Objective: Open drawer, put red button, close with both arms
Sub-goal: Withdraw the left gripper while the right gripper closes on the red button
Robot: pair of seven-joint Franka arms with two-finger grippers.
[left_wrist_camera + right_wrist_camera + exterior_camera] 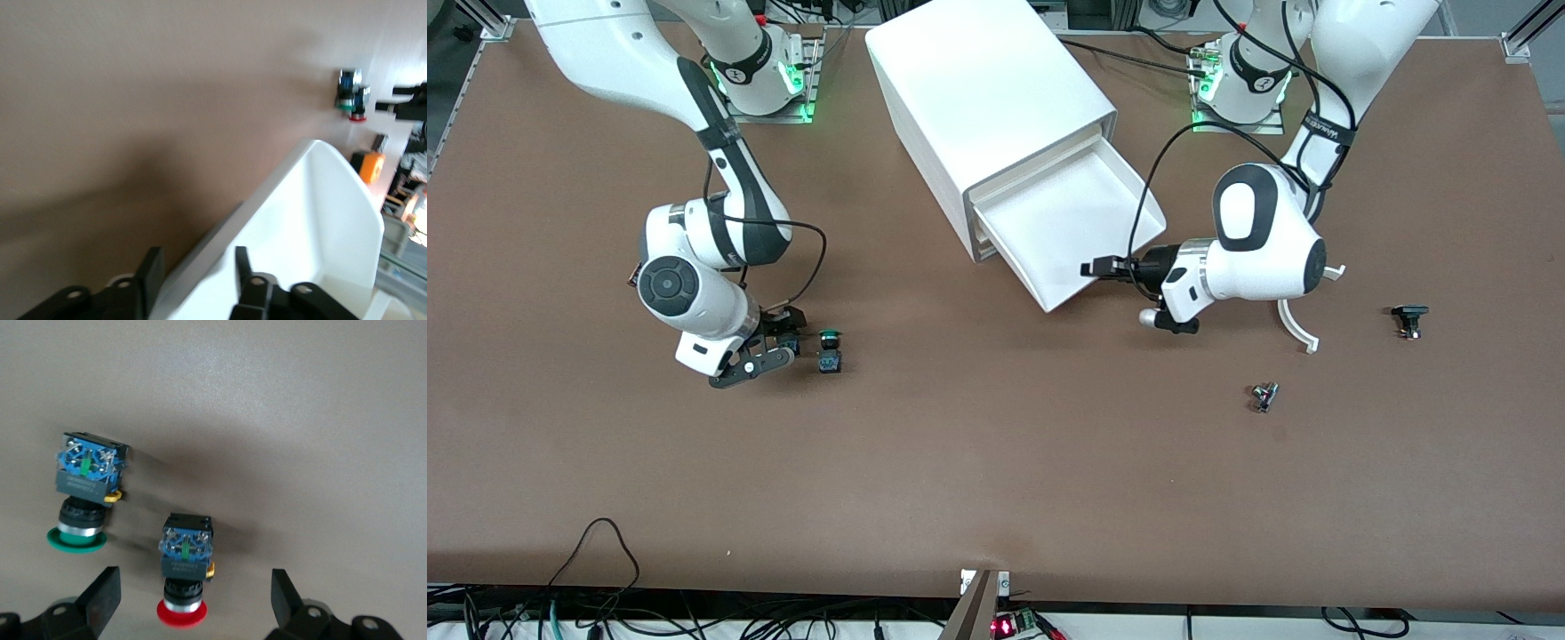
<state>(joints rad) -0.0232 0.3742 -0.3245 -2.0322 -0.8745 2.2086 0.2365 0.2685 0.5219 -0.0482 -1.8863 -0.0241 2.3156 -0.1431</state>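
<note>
1. Right gripper [769, 348]: low over the table toward the right arm's end, jaws spread to their widest and holding nothing. In the right wrist view its two fingers [103, 597] stand either side of the red button [185, 583] without touching it.
2. Red button: lying on its side on the brown table [960, 462], red cap toward the gripper; in the front view the gripper hides it.
3. Green button [830, 349]: also on its side, just beside the red button, outside the jaws.
4. Cabinet [978, 98]: a white box set at a slant mid-table.
5. Drawer [1067, 227]: pulled well out of the cabinet toward the front camera; what shows of its inside is bare.
6. Left gripper [1100, 267]: at the drawer's front corner, jaws partly apart and straddling the front wall, one finger [243, 270] inside and the other outside; a firm pinch cannot be told.
7. Small parts: a white curved piece [1294, 324], a metal part [1264, 396] and a black part [1409, 319] lie toward the left arm's end.
</note>
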